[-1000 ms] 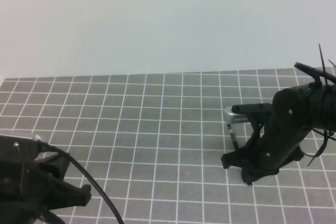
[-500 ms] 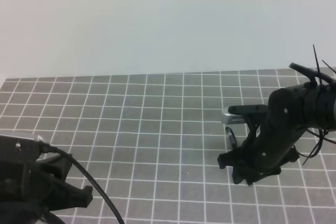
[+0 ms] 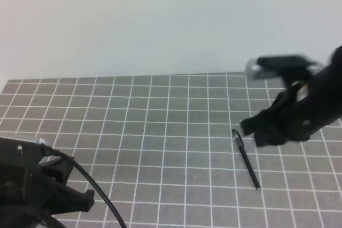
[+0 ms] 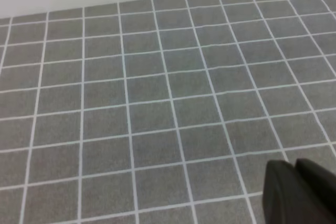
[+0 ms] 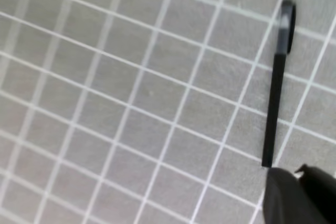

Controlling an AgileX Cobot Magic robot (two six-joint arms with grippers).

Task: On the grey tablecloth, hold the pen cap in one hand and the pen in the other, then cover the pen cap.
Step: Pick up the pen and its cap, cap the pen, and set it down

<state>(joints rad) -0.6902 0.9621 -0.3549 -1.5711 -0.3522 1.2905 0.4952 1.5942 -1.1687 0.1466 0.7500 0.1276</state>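
Note:
The slim black pen (image 3: 247, 161) lies loose on the grey tablecloth (image 3: 160, 132), right of centre, running diagonally toward the front. Its thicker far end looks like the pen cap (image 3: 236, 134), seated on the pen. The right wrist view shows that thicker end (image 5: 286, 24) at the top, with the pen's slim body (image 5: 273, 108) running down from it. My right gripper (image 3: 251, 128) hovers blurred just above and right of the pen's far end, holding nothing; its fingers (image 5: 286, 198) appear pressed together. At the lower left my left gripper (image 3: 85, 200) stays low, its fingers (image 4: 286, 192) shut and empty.
A pale wall (image 3: 171, 20) rises behind the cloth's far edge. A black cable (image 3: 96, 190) curves from the left arm toward the front edge. The grid cloth stretches between the two arms.
My right gripper has lifted up and to the right, off the pen. The pen, mostly hidden under it before, now lies fully exposed on the cloth. The left arm has not moved.

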